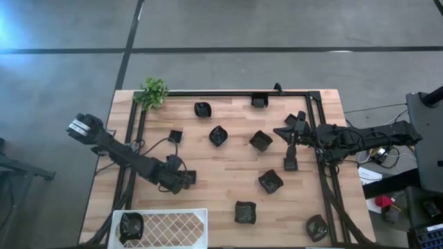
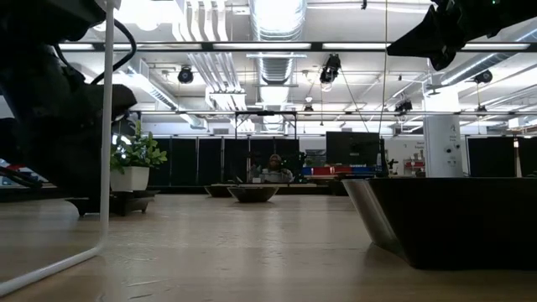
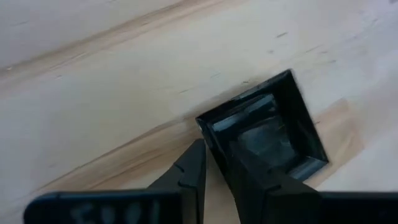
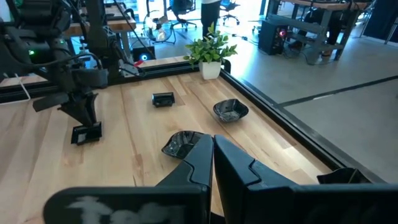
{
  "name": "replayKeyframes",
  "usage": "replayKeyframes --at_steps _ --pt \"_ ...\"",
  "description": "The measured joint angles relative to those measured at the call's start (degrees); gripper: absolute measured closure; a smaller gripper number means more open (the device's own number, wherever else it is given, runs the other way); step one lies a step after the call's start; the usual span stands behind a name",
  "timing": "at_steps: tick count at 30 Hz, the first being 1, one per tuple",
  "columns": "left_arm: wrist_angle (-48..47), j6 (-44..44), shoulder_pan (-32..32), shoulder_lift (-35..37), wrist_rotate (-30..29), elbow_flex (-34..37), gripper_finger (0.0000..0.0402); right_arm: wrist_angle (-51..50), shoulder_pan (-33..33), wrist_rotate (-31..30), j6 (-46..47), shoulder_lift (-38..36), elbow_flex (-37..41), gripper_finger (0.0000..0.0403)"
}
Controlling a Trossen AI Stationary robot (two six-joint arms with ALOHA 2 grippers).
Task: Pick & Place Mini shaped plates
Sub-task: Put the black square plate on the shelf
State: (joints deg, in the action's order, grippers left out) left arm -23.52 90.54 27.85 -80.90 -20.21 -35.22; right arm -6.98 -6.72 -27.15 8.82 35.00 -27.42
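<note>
Several glossy black mini shaped plates lie scattered on the wooden table, among them a petal-edged one (image 1: 218, 135) and a square one (image 1: 245, 211). My left gripper (image 1: 183, 180) is at the table's left-centre, part open around the wall of a small square plate (image 3: 267, 127), also seen in the right wrist view (image 4: 86, 133). My right gripper (image 4: 212, 142) hangs shut and empty above the table's right side (image 1: 282, 130). My left gripper straddles the square plate's rim wall (image 3: 210, 134) near one corner, with one finger (image 3: 189, 171) outside the wall and the other (image 3: 255, 177) over the plate's hollow. The fingers slant steeply down onto it. The plate rests on the table.
A white wire tray (image 1: 187, 223) at the near left edge holds one plate (image 1: 130, 225). A small green plant (image 1: 154, 92) stands at the far left corner. A black frame rail (image 1: 235, 93) runs along the far edge. One plate (image 2: 453, 218) sits close to the low camera.
</note>
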Motion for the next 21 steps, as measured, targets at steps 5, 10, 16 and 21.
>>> replayKeyframes --at_steps 5,10,16,21 --pt "-0.05 0.95 -0.02 -0.66 0.67 0.00 0.0360 0.02 -0.02 0.01 0.00 0.00 0.00 0.0390" --pt "0.10 0.80 -0.04 -0.51 0.68 -0.02 0.0396 0.01 -0.01 0.01 0.00 0.00 0.00 0.0390" --pt "-0.92 -2.47 -0.04 1.08 -0.63 -1.59 0.0400 0.00 0.00 0.01 0.00 0.00 0.00 0.0390" --pt "-5.85 -5.60 -0.04 4.70 -3.25 -4.83 0.0401 -0.04 -0.01 0.04 0.00 0.02 0.00 0.0390"
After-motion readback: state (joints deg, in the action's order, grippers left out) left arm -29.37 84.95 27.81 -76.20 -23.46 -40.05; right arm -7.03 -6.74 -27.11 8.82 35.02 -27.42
